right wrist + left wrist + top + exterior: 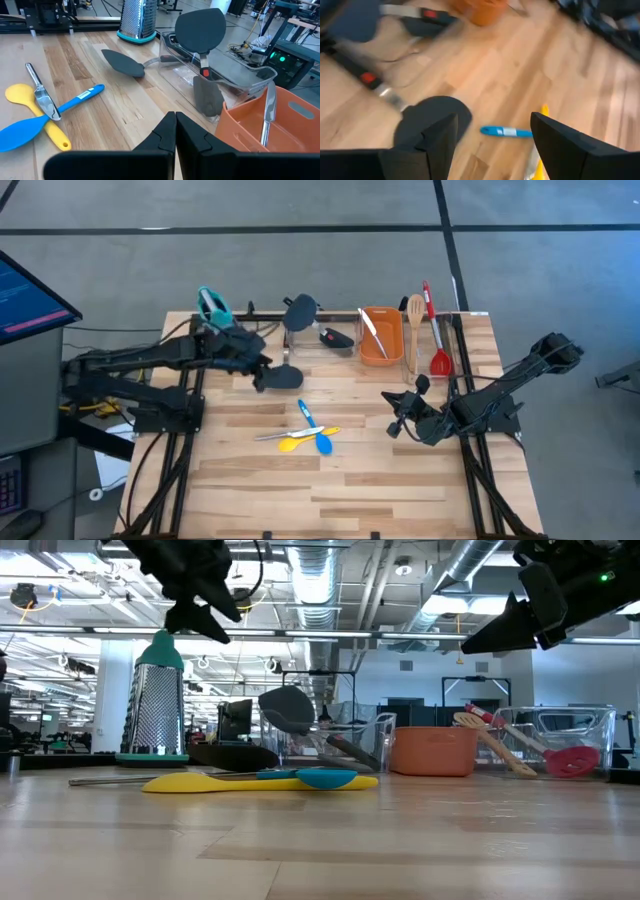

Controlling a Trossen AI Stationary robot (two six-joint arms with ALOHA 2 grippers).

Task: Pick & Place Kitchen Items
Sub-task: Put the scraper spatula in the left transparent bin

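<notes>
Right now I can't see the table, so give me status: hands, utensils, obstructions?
Left hand open above black spatula. Right hand shut, empty. Blue and yellow spoons crossed mid-table. Nothing blocking.

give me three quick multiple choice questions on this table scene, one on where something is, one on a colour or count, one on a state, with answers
1. Where does the red spoon lie?
A. in the clear tray right of the orange tub
B. in the middle of the table
C. inside the orange tub

2. What colours are the two small spoons crossed in the middle of the table?
A. red and green
B. blue and yellow
C. black and white

3. How does the left gripper stand?
A. shut on the grater
B. shut on a spoon
C. open, holding nothing

Answers:
1. A: the high view shows it beside the wooden spoon in the tray, right of the tub.
2. B: the blue spoon crosses the yellow spoon.
3. C: the left wrist view shows its fingers apart over the black spatula, nothing between them.
</notes>
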